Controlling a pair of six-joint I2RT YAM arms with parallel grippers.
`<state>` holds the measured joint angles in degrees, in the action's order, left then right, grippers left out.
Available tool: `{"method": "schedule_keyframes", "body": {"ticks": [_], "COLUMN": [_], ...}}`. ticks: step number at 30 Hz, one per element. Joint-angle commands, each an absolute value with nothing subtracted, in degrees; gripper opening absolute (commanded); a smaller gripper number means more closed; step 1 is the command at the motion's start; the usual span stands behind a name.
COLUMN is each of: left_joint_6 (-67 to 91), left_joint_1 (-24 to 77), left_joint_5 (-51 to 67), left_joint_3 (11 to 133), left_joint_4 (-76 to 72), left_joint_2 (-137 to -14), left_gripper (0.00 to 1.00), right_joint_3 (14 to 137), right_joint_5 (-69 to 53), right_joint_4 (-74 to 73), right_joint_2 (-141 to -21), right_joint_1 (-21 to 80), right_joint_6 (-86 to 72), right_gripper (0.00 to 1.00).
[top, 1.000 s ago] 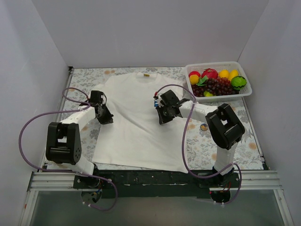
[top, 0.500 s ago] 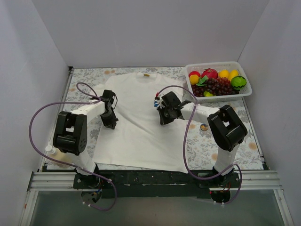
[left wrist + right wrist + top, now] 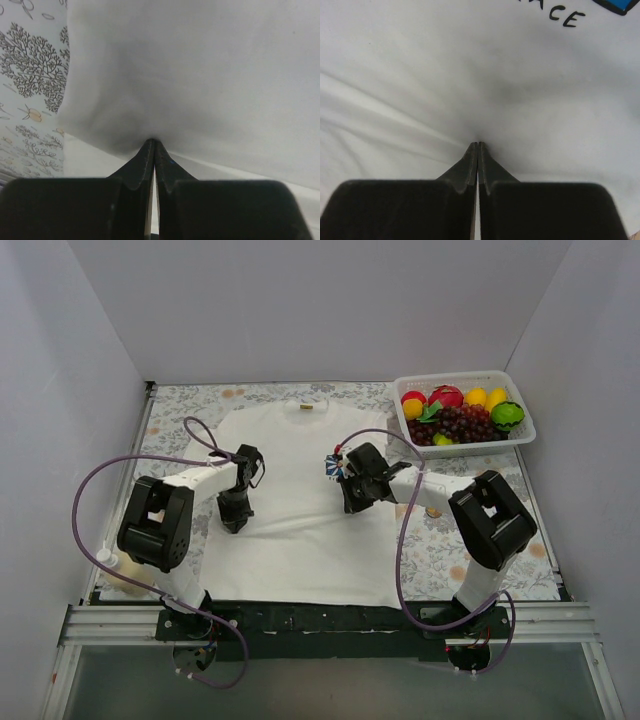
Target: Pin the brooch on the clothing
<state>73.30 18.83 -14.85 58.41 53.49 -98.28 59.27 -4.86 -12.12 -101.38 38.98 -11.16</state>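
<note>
From overhead, the shirt (image 3: pixel 290 540) lies flat, front up, on the flowered tablecloth (image 3: pixel 175 405). The printed logo (image 3: pixel 333 464) – a small blue-and-white speck from here – sits on the chest just beside the right gripper (image 3: pixel 350 505). The left gripper (image 3: pixel 232 522) is down near the shirt's left side. A basket (image 3: pixel 460 378) of toy fruit stands at the far right corner, well apart, and plain white walls close the table in on three sides.

In the left wrist view the fingers are pressed together, with cloth puckering up to their tips, so I read it as a pinch of fabric.

The right wrist view shows the same: fingers together and creases running into the tips. A blue corner (image 3: pixel 615 4) and dark lettering show at the top edge, and I take that to be the logo.

My judgement – keep both pinches shallow and pull gently apart, so the chest lies taut without dragging the logo
</note>
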Motion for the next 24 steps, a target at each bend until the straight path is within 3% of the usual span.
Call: {"method": "schedule_keyframes", "body": {"ticks": [1, 14, 17, 21, 24], "left_joint_6": [75.23, 73.13, 71.55, 67.43, 64.79], "left_joint_1": [20.21, 20.30, 20.30, 20.48, 20.39], "left_joint_5": [-17.14, -22.32, -20.76, -15.40, -8.46], "left_joint_3": [53.70, 63.62, 69.33, 74.52, 75.94], "left_joint_4": [60.91, 60.73, 60.47, 56.09, 50.29], "left_joint_2": [-100.81, -102.40, -100.90, -96.69, -91.51], "left_gripper": [0.00, 0.00, 0.08, 0.35, 0.47], "right_joint_3": [55.29, 63.35, 66.43, 69.17, 68.47], "right_joint_5": [-3.60, 1.04, 1.32, 1.58, 0.44], "right_joint_4": [-21.00, -21.97, -22.76, -23.20, -21.54], "right_joint_2": [-101.51, -98.88, -96.78, -93.35, -89.48], "right_joint_1": [40.34, 40.52, 40.43, 39.73, 37.72], "right_joint_6": [-11.34, -11.16, -11.08, -10.99, -11.95], "right_gripper": [0.02, 0.09, 0.10, 0.11, 0.12]}}
